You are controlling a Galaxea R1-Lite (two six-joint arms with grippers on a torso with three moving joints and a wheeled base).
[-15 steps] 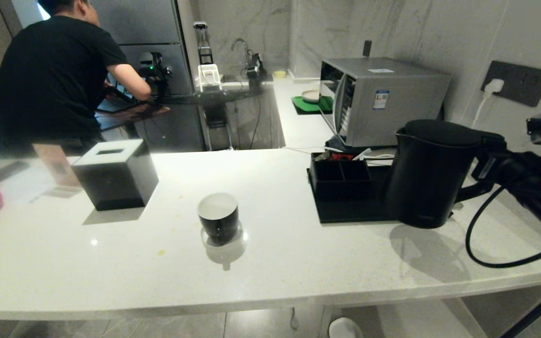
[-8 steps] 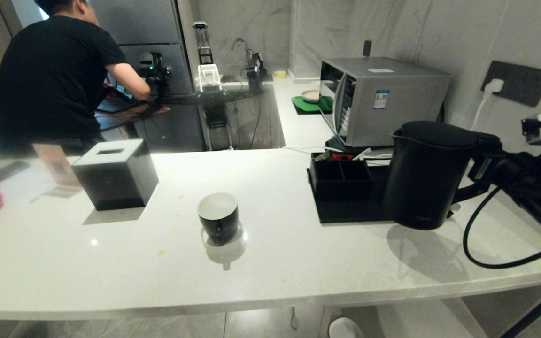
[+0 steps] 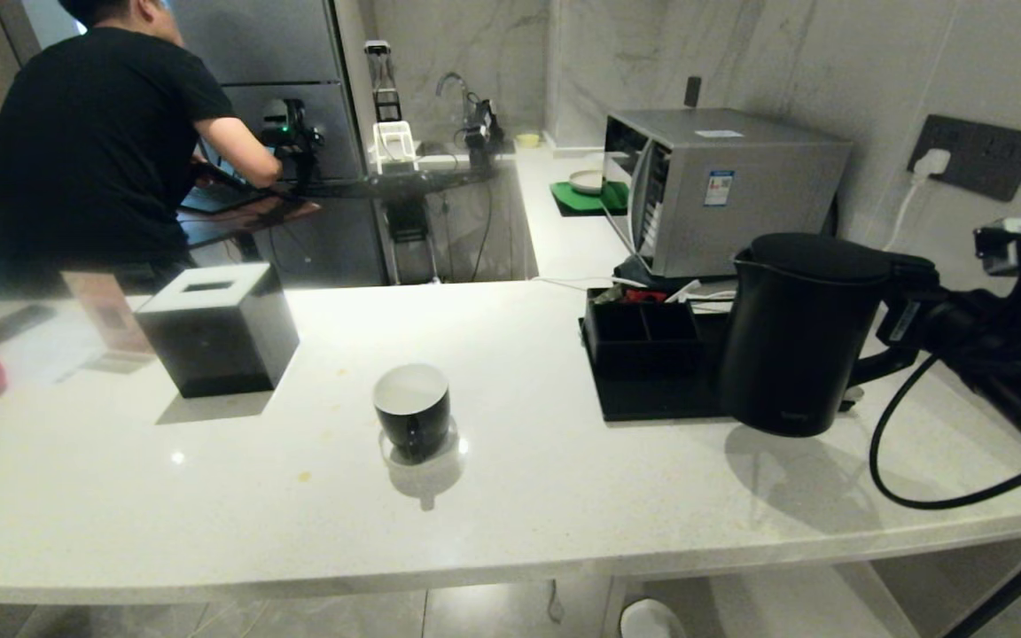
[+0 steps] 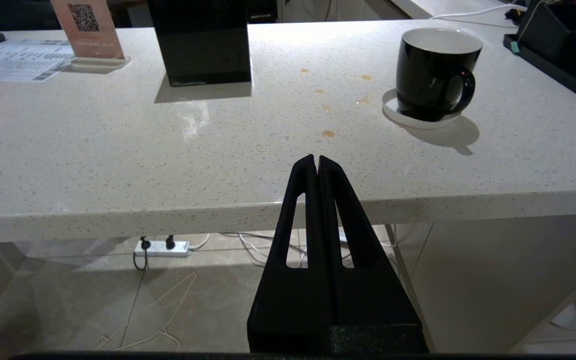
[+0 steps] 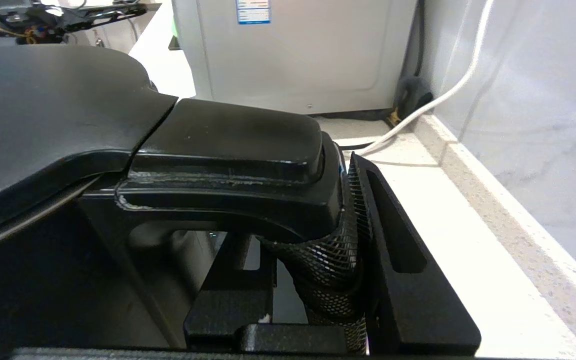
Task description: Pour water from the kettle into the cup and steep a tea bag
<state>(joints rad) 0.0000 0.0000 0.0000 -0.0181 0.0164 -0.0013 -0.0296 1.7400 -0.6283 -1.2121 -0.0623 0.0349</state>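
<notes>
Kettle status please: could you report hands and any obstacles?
Right hand gripping kettle handle, kettle airborne. Left hand shut, parked. Cup ahead, path clear.

From my head camera I look forward and down across the white counter [image 3: 564, 496] from above its near edge, wide enough to take in the back wall; the cup [image 3: 412, 410] sits lower centre, the kettle [image 3: 796, 332] at right.

My left wrist camera sits low, above and just in front of the counter [image 4: 118, 150] edge, facing level over its top, with the left gripper [image 4: 317, 161] in the lower centre and the cup [image 4: 435, 72] upper right. Both views share the cup and the counter.

My right wrist camera is pressed close behind the kettle [image 5: 53, 115], which fills the frame's left, and faces the back wall; it shares the kettle with the head view.
</notes>
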